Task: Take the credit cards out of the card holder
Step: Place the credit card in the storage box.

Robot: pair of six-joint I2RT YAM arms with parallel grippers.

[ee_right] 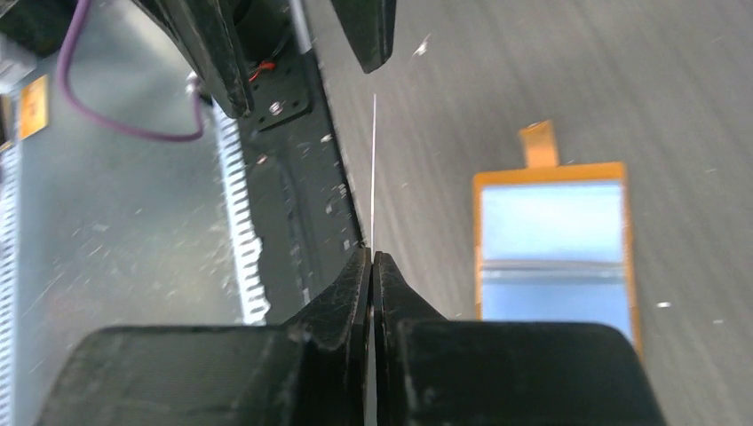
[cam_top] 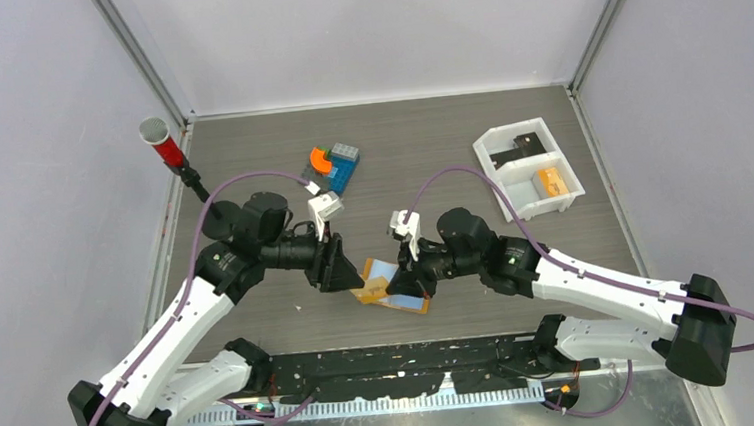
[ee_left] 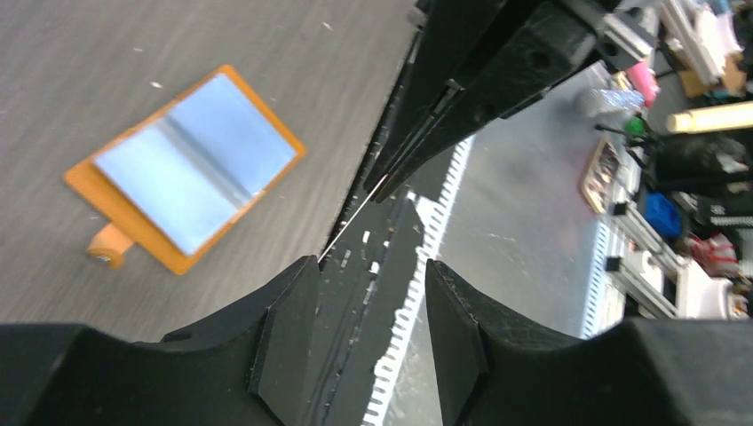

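The card holder (cam_top: 383,291) lies open and flat on the table, tan-orange with pale blue sleeves (ee_left: 182,169) (ee_right: 550,248), its small tab (ee_right: 539,144) sticking out from one edge. My right gripper (ee_right: 373,257) (cam_top: 410,281) is shut on a credit card (ee_right: 374,169), seen edge-on as a thin pale line, held in the air beside the holder. My left gripper (ee_left: 373,266) (cam_top: 342,269) faces it with jaws open and nothing between them. The card's edge (ee_left: 355,213) ends by the tip of one left finger (ee_left: 293,311). Whether the sleeves hold other cards cannot be told.
A white two-compartment tray (cam_top: 498,169) at the back right holds a small orange block (cam_top: 551,181) and a dark item (cam_top: 527,145). Coloured toy blocks (cam_top: 335,166) sit at the back centre. A red-stemmed cup (cam_top: 160,138) stands at the back left. The black arm mount (cam_top: 404,366) runs along the near edge.
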